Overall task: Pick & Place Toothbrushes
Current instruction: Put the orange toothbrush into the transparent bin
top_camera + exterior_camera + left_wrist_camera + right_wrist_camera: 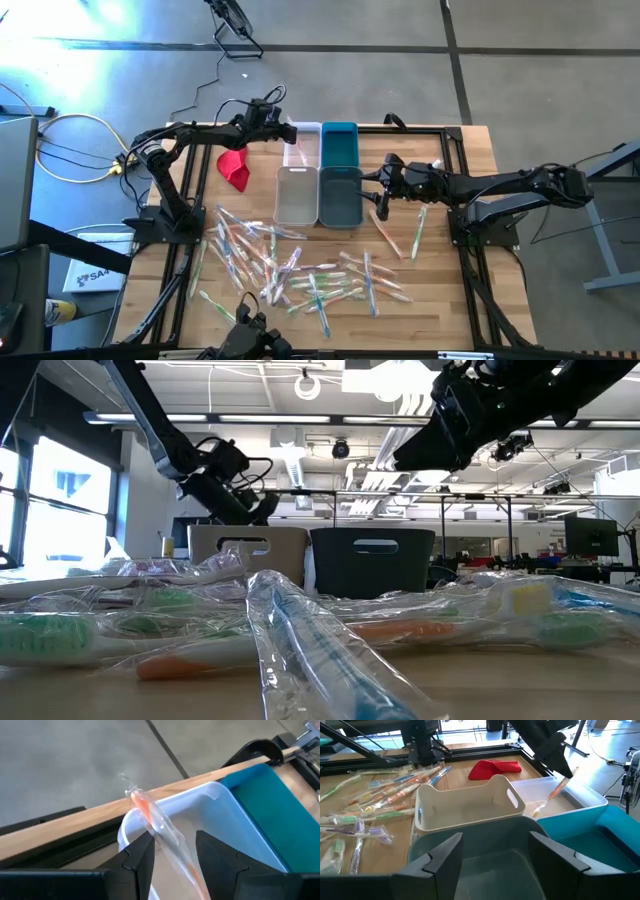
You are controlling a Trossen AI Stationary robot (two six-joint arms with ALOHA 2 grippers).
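My left gripper (pixel 289 131) hangs over the far white bin (pixel 302 145), part open at an orange-handled toothbrush (pixel 150 820) in a clear wrapper. The right wrist view shows this toothbrush (pixel 555 790) slanting down into that bin. My right gripper (pixel 378 195) hovers open over the dark teal near bin (pixel 340 200), with nothing between its fingers (pixel 447 855). Many wrapped toothbrushes (pixel 290 265) lie flat in a loose heap on the near half of the table. My left gripper does not pinch the wrapped toothbrush; its two fingers (pixel 142 852) stand apart. The brush is loose, out past their tips. It slants down over the white bin; whether its lower end (pixel 538 810) touches the bin, I cannot tell.
A cream bin (pixel 296 195) stands left of the dark teal one, and a bright teal bin (pixel 339 143) stands right of the white one. A red cloth (pixel 235 167) lies left of the bins. Two toothbrushes (pixel 415 232) lie apart under my right arm.
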